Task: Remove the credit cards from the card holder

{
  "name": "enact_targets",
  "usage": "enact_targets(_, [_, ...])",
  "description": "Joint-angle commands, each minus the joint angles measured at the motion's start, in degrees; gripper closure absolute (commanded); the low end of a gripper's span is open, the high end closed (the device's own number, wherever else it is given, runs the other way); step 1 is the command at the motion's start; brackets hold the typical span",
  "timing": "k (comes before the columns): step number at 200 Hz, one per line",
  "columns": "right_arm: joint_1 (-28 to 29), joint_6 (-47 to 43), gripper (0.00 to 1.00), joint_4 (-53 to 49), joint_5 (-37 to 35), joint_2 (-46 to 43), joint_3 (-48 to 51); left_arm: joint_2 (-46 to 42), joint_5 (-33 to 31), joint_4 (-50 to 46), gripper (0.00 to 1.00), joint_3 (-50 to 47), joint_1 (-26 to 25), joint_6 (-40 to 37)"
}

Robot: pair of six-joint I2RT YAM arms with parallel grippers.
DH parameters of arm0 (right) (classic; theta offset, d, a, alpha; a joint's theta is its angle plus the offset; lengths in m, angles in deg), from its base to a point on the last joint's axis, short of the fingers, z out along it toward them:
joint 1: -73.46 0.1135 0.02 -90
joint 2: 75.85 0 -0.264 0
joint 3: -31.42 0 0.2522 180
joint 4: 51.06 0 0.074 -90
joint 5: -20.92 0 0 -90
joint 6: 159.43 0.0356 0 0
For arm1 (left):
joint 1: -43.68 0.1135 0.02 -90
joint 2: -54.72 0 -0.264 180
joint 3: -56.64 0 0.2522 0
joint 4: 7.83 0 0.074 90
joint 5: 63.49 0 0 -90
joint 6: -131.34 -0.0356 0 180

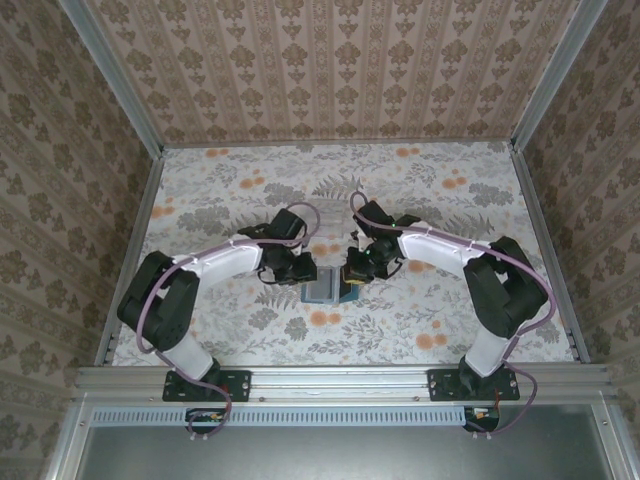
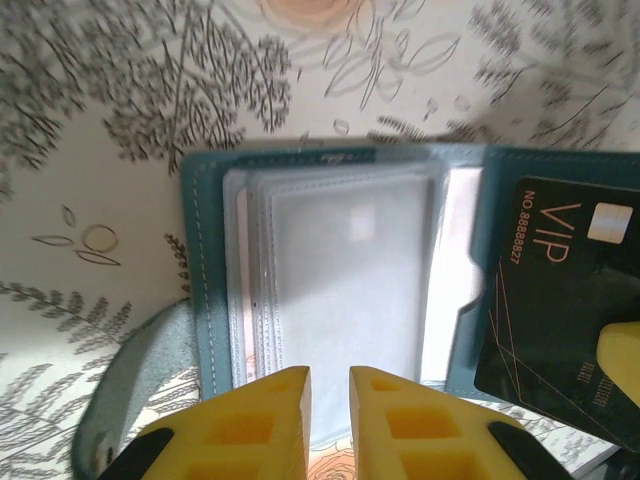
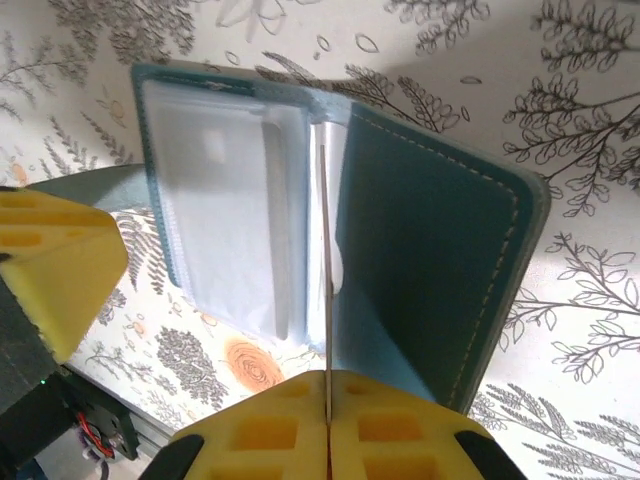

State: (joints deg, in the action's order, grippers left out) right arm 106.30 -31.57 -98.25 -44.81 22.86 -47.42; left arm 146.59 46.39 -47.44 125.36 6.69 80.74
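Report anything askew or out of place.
The black VIP card sits skewed, fully out of the holder, pinched by the right gripper. That fits a card being removed. Nothing else stands out.

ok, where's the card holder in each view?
Top external: card holder mid-table, near frame centre.
Left wrist: card holder centre frame, lying open, just above the left tool.
Right wrist: card holder centre, teal outer cover at right, above the right tool.
Shared landmark: its pale clear sleeves.
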Motion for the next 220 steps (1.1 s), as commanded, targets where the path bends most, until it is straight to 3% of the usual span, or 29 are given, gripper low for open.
enact_targets(1, [-1.0,-5.3,0.91,-5.6,-2.8,-2.0,-4.4,-2.7,-2.0,-1.9,0.8,1.6,1.7,-0.4])
enact_targets(41, [-1.5,-24.2,0.91,-10.9,-4.6,-0.4,-12.4,-5.4,-4.2,-2.1,0.8,-0.3,6.2,-1.8])
enact_targets(82, [-1.6,-53.1,0.95,-18.1,-9.8,5.6,-21.5,-7.5,-4.2,-1.1,0.8,-3.4,12.8,-3.1])
enact_targets(119, [-1.6,-73.3,0.96,-26.5,-15.3,13.7,-33.0,-7.8,-3.0,-1.1,0.8,-4.6,16.5,-5.8])
enact_targets(164, [-1.6,-82.4,0.97,-34.1,-18.3,23.3,-48.2,-8.7,-1.7,0.4,0.8,-7.1,19.5,-6.7])
enact_targets(220, [-1.1,-85.8,0.97,-42.2,-18.3,34.9,-69.0,-8.8,-1.1,0.7,0.8,-7.5,21.1,-7.5])
